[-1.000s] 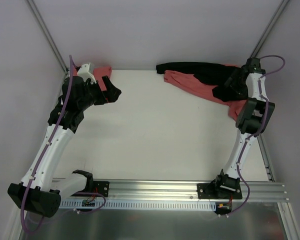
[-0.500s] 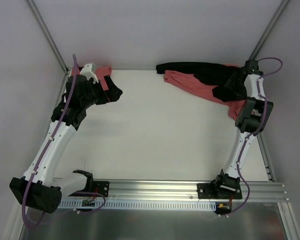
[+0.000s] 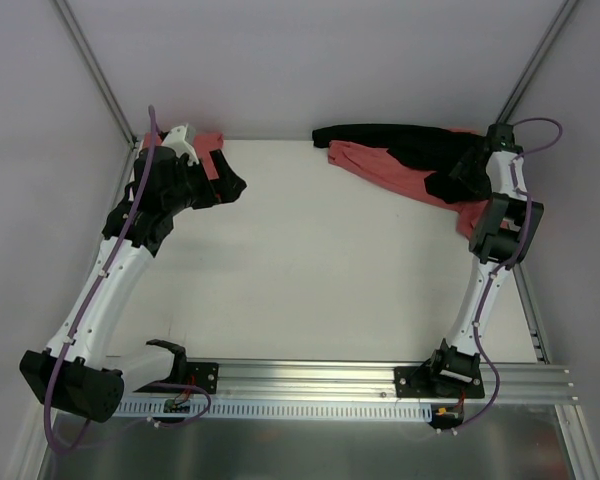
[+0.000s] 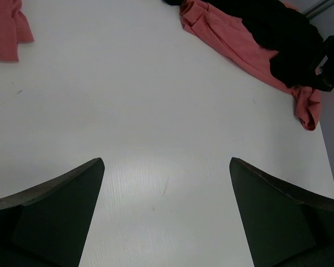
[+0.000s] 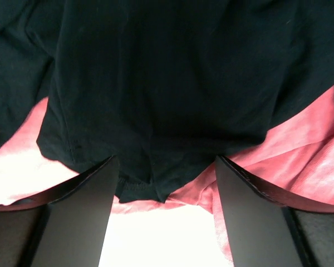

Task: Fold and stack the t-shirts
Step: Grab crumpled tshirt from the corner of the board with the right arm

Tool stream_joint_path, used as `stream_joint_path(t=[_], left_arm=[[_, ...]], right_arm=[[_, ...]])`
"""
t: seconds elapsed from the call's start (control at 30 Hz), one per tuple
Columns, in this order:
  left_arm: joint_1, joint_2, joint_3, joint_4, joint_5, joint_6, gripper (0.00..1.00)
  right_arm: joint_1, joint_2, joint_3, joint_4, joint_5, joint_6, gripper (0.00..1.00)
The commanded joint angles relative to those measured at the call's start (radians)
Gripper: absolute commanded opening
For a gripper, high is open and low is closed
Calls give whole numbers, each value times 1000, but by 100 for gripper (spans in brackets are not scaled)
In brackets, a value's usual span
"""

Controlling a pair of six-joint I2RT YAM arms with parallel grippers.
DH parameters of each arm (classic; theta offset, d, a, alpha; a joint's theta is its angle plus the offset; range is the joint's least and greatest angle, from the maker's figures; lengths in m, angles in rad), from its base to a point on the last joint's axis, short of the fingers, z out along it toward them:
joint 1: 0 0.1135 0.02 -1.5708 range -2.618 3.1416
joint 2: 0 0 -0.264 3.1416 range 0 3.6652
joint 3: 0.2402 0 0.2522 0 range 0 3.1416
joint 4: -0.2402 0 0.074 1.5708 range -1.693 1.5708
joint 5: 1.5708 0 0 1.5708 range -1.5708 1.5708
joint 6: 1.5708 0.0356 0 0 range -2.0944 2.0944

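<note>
- Right wrist view: my right claw [image 5: 164,167] stands spread, pinching nothing, and the hem of the black t-shirt [image 5: 156,83] lies between its fingers, just under them.
- A salmon-red t-shirt [image 5: 300,161] lies beneath the black one and shows on either side of the claw.
- Both look light and limp. I judge the black hem edge the best place to pinch.
- My left claw [image 4: 167,167] is spread wide over bare desk [image 4: 156,100], with a second salmon-red t-shirt [image 4: 3,33] ahead on its left.
</note>
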Motion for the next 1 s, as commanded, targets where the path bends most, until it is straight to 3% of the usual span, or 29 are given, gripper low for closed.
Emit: stream_joint_path(t=[0.0, 0.2, 0.33, 0.4, 0.53, 0.57, 0.73, 0.77, 0.8, 0.83, 0.9, 0.97], left_arm=[[-15, 10, 48, -10, -9, 1, 99], [-25, 27, 64, -19, -7, 4, 99], [-28, 36, 67, -16, -4, 1, 99], [-31, 36, 67, -15, -7, 1, 99], [-32, 37, 67, -21, -7, 3, 99], [-34, 34, 67, -22, -6, 4, 99], [-34, 30, 64, -30, -6, 10, 99], [-34, 28, 61, -28, -4, 10, 99], [-35, 28, 59, -27, -2, 12, 99], [-34, 30, 59, -25, -2, 12, 99], [-37, 30, 59, -24, 1, 12, 99], [-35, 34, 62, -24, 4, 13, 99]], right_arm=[[-9, -2, 56, 47, 47, -10, 73], [-18, 0, 53, 50, 53, -15, 58], [-26, -5, 53, 47, 58, -15, 31], [-32, -6, 53, 47, 58, -15, 24], [-37, -6, 53, 46, 58, -12, 1], [-38, -5, 51, 46, 56, -12, 1], [-38, -20, 37, 47, 58, -9, 1], [-38, -25, 30, 58, 55, -9, 6], [-38, -28, 27, 61, 50, -12, 15], [-38, -29, 28, 61, 39, -15, 46], [-37, -28, 27, 64, 27, -15, 62], [-37, -23, 25, 64, 21, -10, 66]])
